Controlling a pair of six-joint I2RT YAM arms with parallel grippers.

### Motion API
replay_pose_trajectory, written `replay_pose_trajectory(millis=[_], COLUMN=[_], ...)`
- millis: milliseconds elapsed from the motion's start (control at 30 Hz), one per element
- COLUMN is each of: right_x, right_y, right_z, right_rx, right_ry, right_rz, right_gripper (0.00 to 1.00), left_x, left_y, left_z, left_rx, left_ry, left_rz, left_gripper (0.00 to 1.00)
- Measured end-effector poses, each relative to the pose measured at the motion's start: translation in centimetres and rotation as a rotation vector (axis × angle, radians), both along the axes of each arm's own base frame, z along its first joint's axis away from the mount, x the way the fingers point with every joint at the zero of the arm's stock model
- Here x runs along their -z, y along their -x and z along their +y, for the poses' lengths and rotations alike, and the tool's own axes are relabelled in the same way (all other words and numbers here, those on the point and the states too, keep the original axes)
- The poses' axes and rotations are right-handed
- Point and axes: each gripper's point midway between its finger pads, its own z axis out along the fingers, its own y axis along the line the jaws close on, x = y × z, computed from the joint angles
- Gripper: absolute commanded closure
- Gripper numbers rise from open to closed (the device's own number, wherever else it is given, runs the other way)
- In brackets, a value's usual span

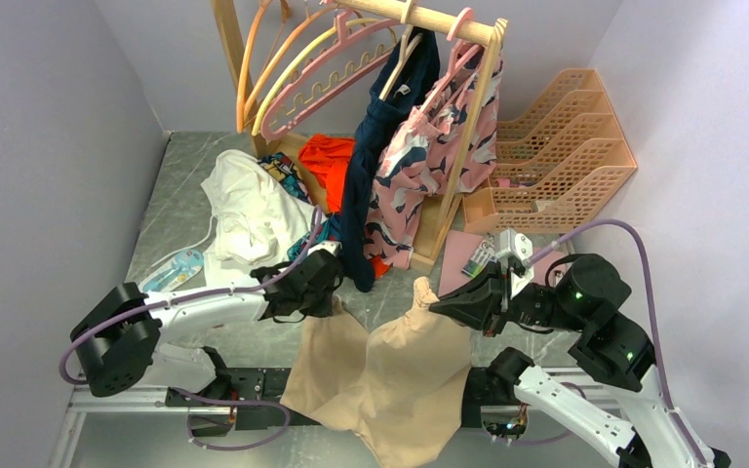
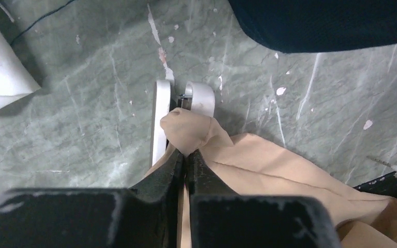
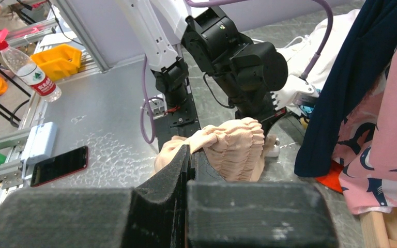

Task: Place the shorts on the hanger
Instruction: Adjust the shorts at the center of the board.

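Note:
The tan shorts (image 1: 371, 375) hang over the near table edge between my two arms, the legs draping down past the base rail. My left gripper (image 1: 336, 304) is shut on a bunched corner of the shorts (image 2: 269, 170), with fabric poking out past its tips (image 2: 188, 151). My right gripper (image 1: 436, 304) is shut on the gathered waistband (image 3: 238, 144), with its jaws pressed together on the fabric (image 3: 191, 153). The pink hanger (image 1: 327, 73) hangs on the wooden rail at the back, apart from both grippers.
The wooden rack (image 1: 468, 136) also carries an orange hanger (image 1: 244, 68), a yellow hanger (image 1: 293, 63), a navy garment (image 1: 375, 146) and a pink patterned garment (image 1: 439, 156). A white garment (image 1: 244, 210) lies left. A peach file tray (image 1: 566, 146) stands back right. A white plastic piece (image 2: 159, 111) lies under the left fingers.

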Motion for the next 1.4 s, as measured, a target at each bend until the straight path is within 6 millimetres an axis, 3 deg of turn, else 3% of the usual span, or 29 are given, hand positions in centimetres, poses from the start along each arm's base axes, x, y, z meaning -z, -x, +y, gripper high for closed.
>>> replay_pose_trajectory(millis=[133, 200, 267, 367, 467, 600, 700, 767, 833, 900, 967, 1067, 1100, 1133, 1267, 1333, 1400], right_x=[-0.1, -0.3, -0.9, -1.9, -2.8, -5.3, -8.1, -9.7, -10.2, -9.6, -7.7, -3.1, -1.3, 0.7, 6.9, 8.2, 8.3], right_y=[-0.1, -0.1, -0.1, -0.3, -0.8, -2.3, -3.4, -3.9, -4.3, -4.6, -5.0, -5.7, -6.1, -6.4, -7.1, -7.1, -7.0], right_z=[0.0, 0.0, 0.0, 0.3, 0.8, 2.2, 3.3, 3.6, 3.6, 3.4, 2.9, 2.3, 2.1, 2.0, 1.0, 0.5, 0.1], right_rx=[0.003, 0.003, 0.000, -0.004, -0.008, -0.008, -0.011, -0.004, 0.016, 0.043, 0.087, 0.158, 0.187, 0.215, 0.320, 0.356, 0.379], right_ry=[-0.001, -0.003, -0.011, -0.031, -0.050, -0.112, -0.170, -0.204, -0.222, -0.224, -0.213, -0.173, -0.156, -0.134, -0.069, -0.060, -0.071], right_rz=[-0.003, -0.007, -0.017, -0.040, -0.061, -0.121, -0.179, -0.217, -0.236, -0.235, -0.212, -0.117, -0.072, -0.019, 0.161, 0.214, 0.240], right_gripper=[1.00, 1.00, 1.00, 1.00, 1.00, 1.00, 1.00, 1.00, 1.00, 1.00, 1.00, 1.00, 1.00, 1.00, 1.00, 1.00, 1.00], left_x=[-0.8, -2.9, -6.7, -14.3, -21.1, -28.6, -34.5, -37.2, -38.4, -38.4, -36.5, -31.5, -29.7, -28.0, -23.3, -22.1, -21.0], left_y=[0.4, 0.3, -0.4, -1.6, -2.2, -3.1, -3.2, -2.5, -1.3, -0.3, 0.3, 0.1, -0.2, -0.4, -0.9, -1.1, -1.2], left_z=[0.9, 1.5, 1.5, 1.4, 2.6, 6.4, 10.6, 13.9, 17.5, 20.3, 21.7, 21.3, 20.8, 20.1, 17.4, 16.0, 14.4], left_rx=[-0.013, -0.026, -0.045, -0.079, -0.124, -0.236, -0.351, -0.435, -0.527, -0.613, -0.668, -0.685, -0.675, -0.665, -0.603, -0.563, -0.506], left_ry=[-0.019, -0.004, 0.055, 0.189, 0.288, 0.328, 0.375, 0.416, 0.460, 0.507, 0.521, 0.455, 0.412, 0.379, 0.262, 0.224, 0.200], left_rz=[-0.018, -0.055, -0.124, -0.265, -0.401, -0.588, -0.758, -0.851, -0.906, -0.927, -0.912, -0.838, -0.808, -0.775, -0.649, -0.599, -0.556], left_gripper=[0.93, 0.93, 0.93, 0.93, 0.93, 0.93, 0.93, 0.93, 0.93, 0.93, 0.79, 0.29, 0.06, 0.00, 0.01, 0.01, 0.05])
